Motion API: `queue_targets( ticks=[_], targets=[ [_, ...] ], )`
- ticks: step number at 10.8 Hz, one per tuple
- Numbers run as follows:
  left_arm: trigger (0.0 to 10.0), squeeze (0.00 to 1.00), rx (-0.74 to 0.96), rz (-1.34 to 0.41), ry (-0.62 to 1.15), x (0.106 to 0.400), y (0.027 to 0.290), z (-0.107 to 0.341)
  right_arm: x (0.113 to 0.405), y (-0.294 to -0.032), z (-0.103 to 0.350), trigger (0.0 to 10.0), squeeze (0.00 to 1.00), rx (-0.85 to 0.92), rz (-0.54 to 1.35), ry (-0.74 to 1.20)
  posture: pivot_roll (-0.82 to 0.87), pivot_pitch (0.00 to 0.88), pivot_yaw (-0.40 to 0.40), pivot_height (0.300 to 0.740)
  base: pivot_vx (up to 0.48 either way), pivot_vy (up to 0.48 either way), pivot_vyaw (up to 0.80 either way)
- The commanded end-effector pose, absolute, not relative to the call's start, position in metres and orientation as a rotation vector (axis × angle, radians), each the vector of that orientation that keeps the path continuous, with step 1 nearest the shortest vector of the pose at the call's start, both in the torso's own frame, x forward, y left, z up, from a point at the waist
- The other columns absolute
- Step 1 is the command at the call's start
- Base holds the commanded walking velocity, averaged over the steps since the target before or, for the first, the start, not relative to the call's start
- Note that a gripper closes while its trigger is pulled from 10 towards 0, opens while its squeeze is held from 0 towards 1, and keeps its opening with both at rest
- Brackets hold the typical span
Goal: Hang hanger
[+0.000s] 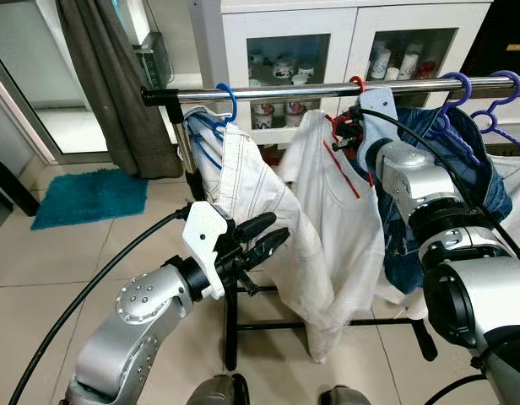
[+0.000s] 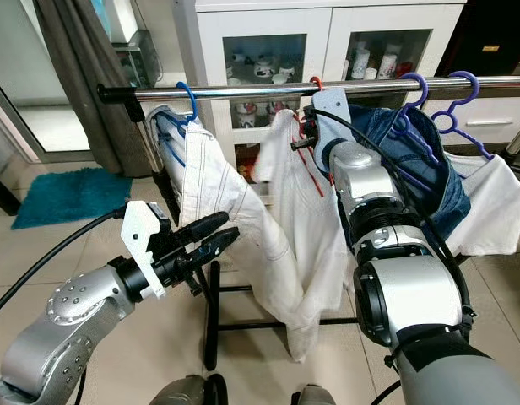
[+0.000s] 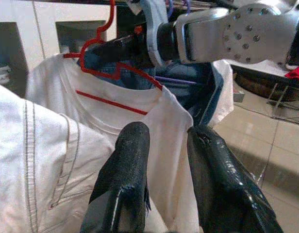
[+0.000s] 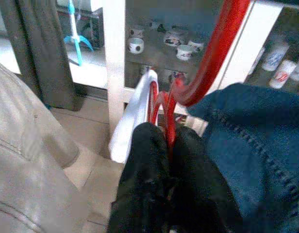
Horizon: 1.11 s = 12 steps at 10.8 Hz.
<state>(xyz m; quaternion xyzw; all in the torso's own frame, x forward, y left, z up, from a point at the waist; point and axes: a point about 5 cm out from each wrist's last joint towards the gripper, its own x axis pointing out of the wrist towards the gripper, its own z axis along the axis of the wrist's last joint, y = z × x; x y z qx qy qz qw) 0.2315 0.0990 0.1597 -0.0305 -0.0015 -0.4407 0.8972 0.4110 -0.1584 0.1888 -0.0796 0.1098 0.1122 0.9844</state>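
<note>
R gripper (image 4: 170,145) is up at the chrome rail (image 1: 327,89), fingers clamped shut on the neck of the red hanger (image 1: 356,83). From the head views its fingertips are hidden behind its own white wrist bracket & the cloth; the pinch is plain in the R wrist view. Hanger's hook is over the rail, mid-span; the rest of its frame is mostly buried in the white T-shirt (image 1: 327,211) it carries, w/ a red bar showing at the collar.

L gripper (image 1: 258,240) is low & near, in front of the white trousers (image 1: 251,194). Fingers (image 3: 127,160) slightly apart, holding nothing. Can't tell whether the tips touch the fabric.

Other stuff on the rail: blue hanger (image 1: 229,99) far L w/ the trousers; R of the red one, denim jeans (image 2: 429,160) on a purple hanger (image 1: 457,87), then a 2nd purple hanger (image 1: 505,91) cut off at the frame edge. The R arm covers much of the jeans.

Behind the rail: white cabinet (image 1: 235,51) w/ glass doors, cups & jars inside, too small to tell apart. Far L: grey curtain (image 1: 100,76) & a teal mat (image 1: 87,196) on the tiled floor (image 1: 40,278). Rack's black base (image 1: 268,325) is partly hidden by hanging clothes.
</note>
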Motion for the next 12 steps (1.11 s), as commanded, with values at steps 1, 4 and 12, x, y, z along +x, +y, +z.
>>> queue_targets(
  ticks=[1,4,12],
  targets=[
    [10.0,0.00,-0.061,-0.913,-0.021,0.232,0.101,0.165,0.409,-0.161,0.186,10.0,1.00,-0.121,0.244,0.207,-0.05,0.066,0.117,0.740,0.000,0.000,0.00],
    [10.0,0.00,-0.052,-0.802,-0.052,0.247,0.110,0.168,0.402,-0.163,0.206,10.0,1.00,-0.044,0.321,0.035,-0.06,0.075,0.128,0.740,0.000,0.000,0.00],
    [10.0,0.00,-0.093,-0.662,-0.059,0.262,0.112,0.167,0.359,-0.164,0.210,10.0,0.00,0.009,0.308,-0.161,-0.09,0.091,0.180,0.740,0.000,0.000,0.00]
  ],
)
